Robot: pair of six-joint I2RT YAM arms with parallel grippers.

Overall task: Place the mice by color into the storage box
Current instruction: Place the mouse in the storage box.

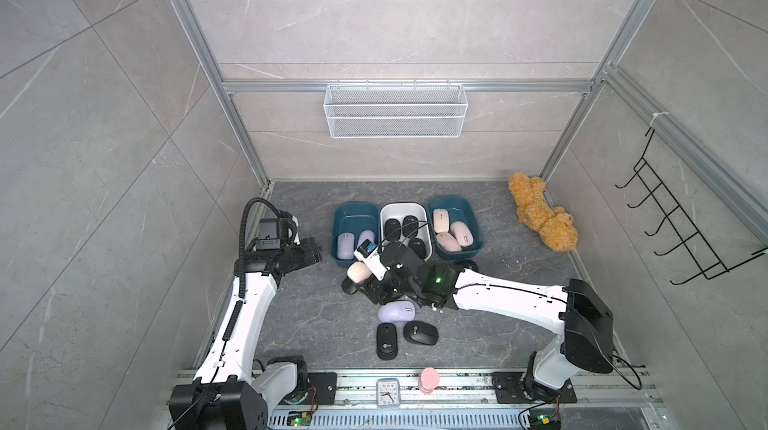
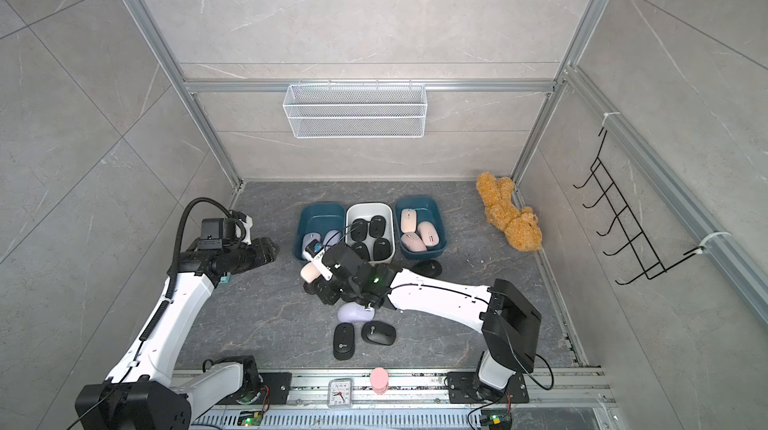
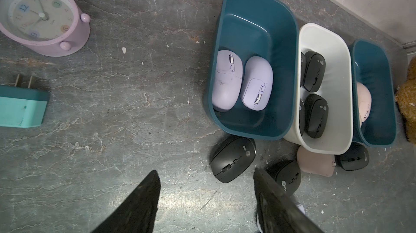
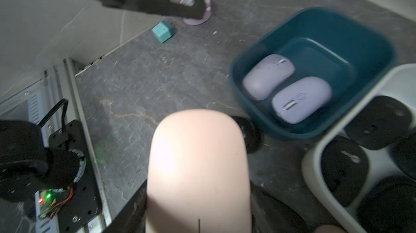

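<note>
1. The right claw [image 1: 362, 278] is clamped on a pale pink mouse [image 1: 357, 272]. In the right wrist view its fingers [image 4: 132, 210] press against the two long sides of the body.
2. The held mouse is over the bench [image 1: 316, 324], just on the near side of the left teal box [image 1: 353, 210]. A black mouse [image 1: 348, 286] lies partly beneath it.
3. The left teal box holds two lilac mice [image 3: 227, 83] lying side by side.
4. The white box [image 1: 402, 204] stands in the middle with four black mice in it. The right teal box [image 1: 451, 201] shows three pink mice [image 1: 461, 232].
5. Loose on the bench are a lilac mouse [image 1: 397, 311] just near of the right wrist and a pair of black mice [image 1: 387, 340] nearer still. One more dark mouse [image 1: 469, 264] is half hidden at the near side of the right teal box.
6. The left claw [image 1: 309, 252] hangs left of the boxes, its jaws apart and nothing between them.
7. A pink alarm clock [image 3: 40, 16] and a teal plug [image 3: 22, 105] lie at the left of the bench. A plush bear [image 1: 540, 216] lies in the far right corner.
</note>
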